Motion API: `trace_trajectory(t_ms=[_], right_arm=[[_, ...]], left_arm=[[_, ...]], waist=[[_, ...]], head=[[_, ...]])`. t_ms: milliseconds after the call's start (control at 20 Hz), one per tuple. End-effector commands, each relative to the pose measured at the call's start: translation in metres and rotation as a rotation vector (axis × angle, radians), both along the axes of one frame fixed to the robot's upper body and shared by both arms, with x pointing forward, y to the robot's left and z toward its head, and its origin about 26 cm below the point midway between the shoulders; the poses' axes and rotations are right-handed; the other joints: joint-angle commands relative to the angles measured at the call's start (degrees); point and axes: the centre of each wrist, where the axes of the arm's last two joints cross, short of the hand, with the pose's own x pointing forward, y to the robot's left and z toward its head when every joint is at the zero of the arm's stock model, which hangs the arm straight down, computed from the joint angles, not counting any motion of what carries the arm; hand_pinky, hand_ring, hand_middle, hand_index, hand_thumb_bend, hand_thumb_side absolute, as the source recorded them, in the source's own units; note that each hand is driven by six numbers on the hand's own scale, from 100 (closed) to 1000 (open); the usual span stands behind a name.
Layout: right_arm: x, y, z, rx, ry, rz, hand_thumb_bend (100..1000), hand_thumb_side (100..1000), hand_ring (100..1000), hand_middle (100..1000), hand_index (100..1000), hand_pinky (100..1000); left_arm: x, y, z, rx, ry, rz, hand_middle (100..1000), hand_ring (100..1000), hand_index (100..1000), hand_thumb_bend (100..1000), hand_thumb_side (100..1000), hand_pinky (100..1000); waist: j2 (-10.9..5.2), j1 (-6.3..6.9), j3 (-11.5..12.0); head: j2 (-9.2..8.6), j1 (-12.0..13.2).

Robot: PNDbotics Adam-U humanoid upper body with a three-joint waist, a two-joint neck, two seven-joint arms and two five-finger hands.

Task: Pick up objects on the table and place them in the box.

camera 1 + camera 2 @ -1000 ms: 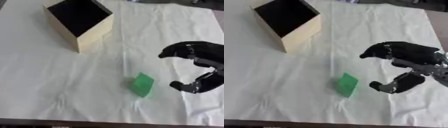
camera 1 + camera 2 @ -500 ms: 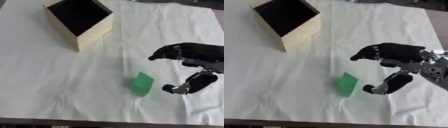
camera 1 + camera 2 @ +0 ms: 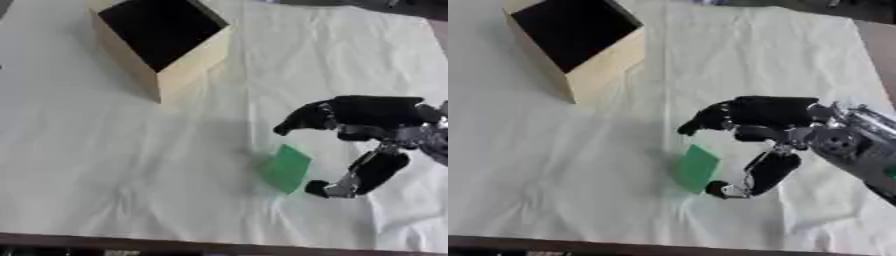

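The right hand (image 3: 773, 131) comes in from the right side, fingers (image 3: 710, 116) spread forward and the thumb (image 3: 754, 176) curved below them, so the hand is open and grips nothing. The table (image 3: 79, 165), under a pale creased cloth, stretches out to all sides of the hand. The box (image 3: 162, 42) stands well apart from the hand, up and to its left, a low tan box turned at an angle with its dark open mouth facing up. The green block (image 3: 695, 168) lies just left of the hand on the cloth, in the gap below the fingers and beside the thumb tip; whether the thumb touches it cannot be told. The left hand shows in neither view.
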Motion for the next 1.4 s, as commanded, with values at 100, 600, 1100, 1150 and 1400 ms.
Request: trace_trajectory(t_ms=[100, 600, 1100, 1150, 1400], right_arm=[[-0.001, 0.005, 0.006, -0.016, 0.005, -0.004, 346, 521, 916, 822, 964, 864], [0.000, 0.007, 0.008, -0.044, -0.073, -0.055, 366, 532, 926, 836, 967, 870], [-0.002, 0.006, 0.001, -0.112, -0.067, -0.070, 369, 604, 934, 847, 965, 875], [-0.002, 0.007, 0.000, -0.119, -0.055, -0.071, 364, 609, 925, 842, 962, 870], [-0.003, 0.010, -0.004, -0.134, 0.001, -0.071, 353, 636, 917, 836, 960, 866]], left_arm=[[-0.001, -0.002, 0.007, 0.004, -0.025, -0.016, 761, 581, 738, 258, 692, 566], [-0.001, -0.003, 0.007, 0.006, -0.024, -0.022, 762, 581, 738, 255, 695, 565], [-0.001, -0.004, 0.006, 0.006, -0.019, -0.025, 761, 580, 737, 252, 697, 564], [-0.001, -0.004, 0.006, 0.005, -0.018, -0.026, 762, 581, 737, 252, 698, 564], [-0.001, -0.004, 0.006, 0.005, -0.016, -0.027, 762, 580, 736, 249, 699, 563]], waist=[[-0.79, 0.32, 0.1], [-0.40, 0.35, 0.5], [-0.12, 0.20, 0.5], [-0.08, 0.19, 0.5], [0.09, 0.23, 0.7]], head=[[-0.04, -0.1], [-0.22, -0.1], [-0.48, -0.1], [-0.49, -0.2], [-0.50, -0.3]])
